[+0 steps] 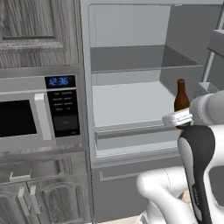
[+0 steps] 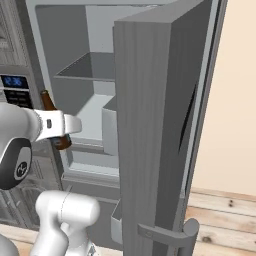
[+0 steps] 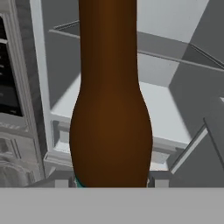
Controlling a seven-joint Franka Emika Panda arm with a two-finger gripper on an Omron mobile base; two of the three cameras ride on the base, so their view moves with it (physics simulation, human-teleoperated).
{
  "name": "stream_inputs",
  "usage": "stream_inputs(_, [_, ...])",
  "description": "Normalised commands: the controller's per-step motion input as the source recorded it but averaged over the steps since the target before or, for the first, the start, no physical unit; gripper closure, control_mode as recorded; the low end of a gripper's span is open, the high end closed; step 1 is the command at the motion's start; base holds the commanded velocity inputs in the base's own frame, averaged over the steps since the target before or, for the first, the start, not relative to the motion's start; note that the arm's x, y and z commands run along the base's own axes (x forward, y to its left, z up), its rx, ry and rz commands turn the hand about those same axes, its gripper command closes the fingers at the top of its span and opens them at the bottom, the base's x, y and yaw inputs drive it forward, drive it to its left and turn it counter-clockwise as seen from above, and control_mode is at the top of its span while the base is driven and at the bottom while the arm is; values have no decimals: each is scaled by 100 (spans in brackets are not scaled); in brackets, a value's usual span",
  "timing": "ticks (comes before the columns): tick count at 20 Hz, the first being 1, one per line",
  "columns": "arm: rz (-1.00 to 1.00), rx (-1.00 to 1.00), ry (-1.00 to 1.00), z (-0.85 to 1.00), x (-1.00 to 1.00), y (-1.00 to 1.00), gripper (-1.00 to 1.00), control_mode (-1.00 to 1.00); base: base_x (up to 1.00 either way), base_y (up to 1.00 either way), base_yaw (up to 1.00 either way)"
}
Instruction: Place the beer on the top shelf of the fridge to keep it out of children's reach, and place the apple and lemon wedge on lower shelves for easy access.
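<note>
The beer, a brown bottle, stands upright in my gripper, which is shut on its lower body. In the hand view the beer rises between the two fingertips, with a teal strip of label at its base. From the right the beer and gripper hang just outside the open fridge, level with the lower shelves. The bottle's cap sits below the front edge of the top shelf. The apple and lemon wedge are out of view.
The fridge door stands swung open on the right, with bins on its inner side. A microwave with a blue clock sits left of the fridge, cabinets above and below it. A drawer front lies under the lower shelf.
</note>
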Motion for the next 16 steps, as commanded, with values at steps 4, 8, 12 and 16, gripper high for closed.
stream_inputs(4, [2, 1, -15, 2, 3, -12, 100, -100, 0, 0, 0])
stream_inputs(8, [0, 0, -29, 31, 0, 0, 100, -100, 0, 0, 0])
stream_inputs(12, [0, 0, -21, 36, 3, 3, 100, -100, 0, 0, 0])
stream_inputs(16, [0, 0, -6, 37, 5, 1, 100, -100, 0, 0, 0])
